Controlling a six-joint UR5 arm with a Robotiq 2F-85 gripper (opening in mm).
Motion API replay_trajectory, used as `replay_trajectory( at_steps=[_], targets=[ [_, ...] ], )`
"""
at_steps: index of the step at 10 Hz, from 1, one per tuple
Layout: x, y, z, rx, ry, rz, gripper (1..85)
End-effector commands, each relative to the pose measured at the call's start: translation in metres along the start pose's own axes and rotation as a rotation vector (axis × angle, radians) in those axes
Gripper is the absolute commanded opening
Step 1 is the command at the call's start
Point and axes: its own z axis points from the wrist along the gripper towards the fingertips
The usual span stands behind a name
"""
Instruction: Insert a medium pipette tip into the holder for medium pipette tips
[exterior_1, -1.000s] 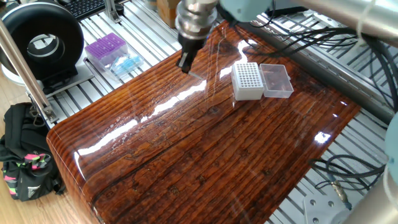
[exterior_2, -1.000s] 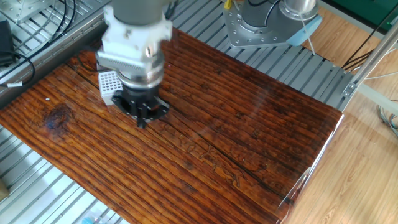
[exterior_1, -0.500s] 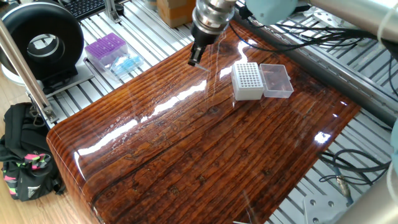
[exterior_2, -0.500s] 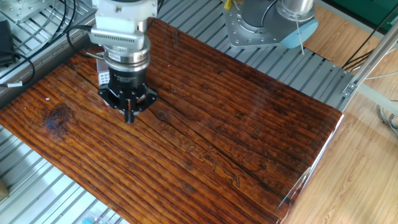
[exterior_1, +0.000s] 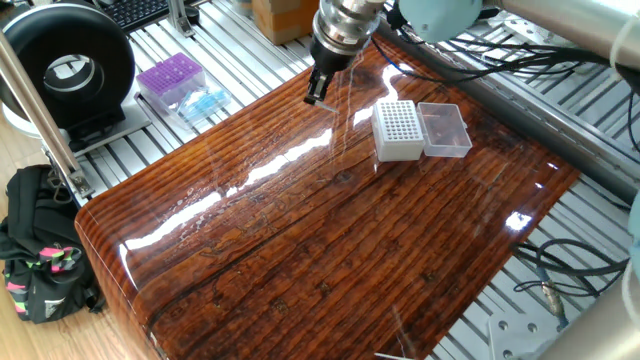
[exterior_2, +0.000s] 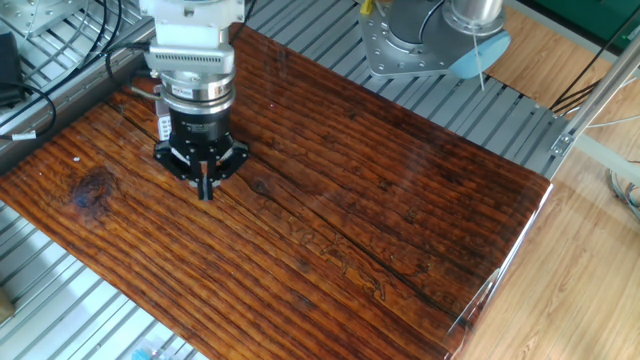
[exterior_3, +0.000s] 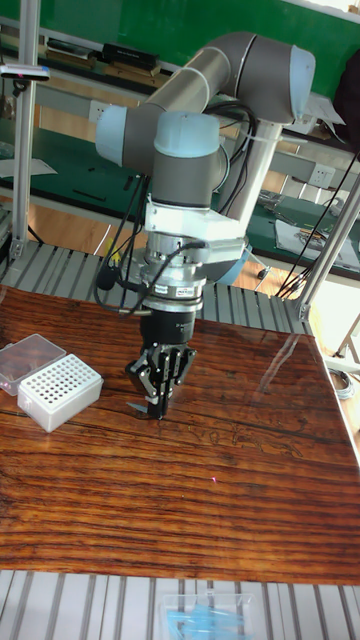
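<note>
Holder for medium pipette tips (exterior_1: 397, 130) is standing on the bench (exterior_1: 330, 230) well to one side of the fingers (exterior_3: 157, 398), its clear lid (exterior_1: 444, 129) lying open beside it. Since a second ago the arm has been moving about level over the bench, which suggests the pick is done and the carry is beginning. Closed fingers are pinching the medium pipette tip (exterior_1: 319, 101), its long axis lying roughly level and sticking sideways, so it probably needs turning point-down.

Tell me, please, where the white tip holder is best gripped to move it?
Grip the white tip holder body from above, closing on the two walls free of the open clear lid: it sits flat, grid up, and the lid blocks one side.
</note>
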Motion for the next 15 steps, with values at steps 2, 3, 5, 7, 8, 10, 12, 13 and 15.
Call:
replay_trajectory(
  at_steps=[2, 3, 5, 7, 8, 10, 12, 13, 15],
  targets=[
    [0.007, -0.004, 0.0, -0.017, 0.066, -0.23, 10.0],
    [0.011, -0.006, 0.0, -0.01, 0.077, -0.248, 9.7],
    [0.014, -0.007, -0.001, -0.008, 0.07, -0.256, 7.7],
    [0.02, -0.009, 0.001, -0.003, 0.065, -0.284, 7.7],
    [0.026, -0.008, 0.002, -0.008, 0.057, -0.292, 7.7],
    [0.04, -0.01, 0.005, 0.001, 0.076, -0.319, 7.7],
    [0.041, -0.011, 0.005, 0.002, 0.082, -0.325, 7.7],
    [0.039, -0.01, 0.005, -0.002, 0.081, -0.32, 7.7],
    [0.029, -0.012, 0.003, 0.0, 0.1, -0.302, 7.7]
  ],
)
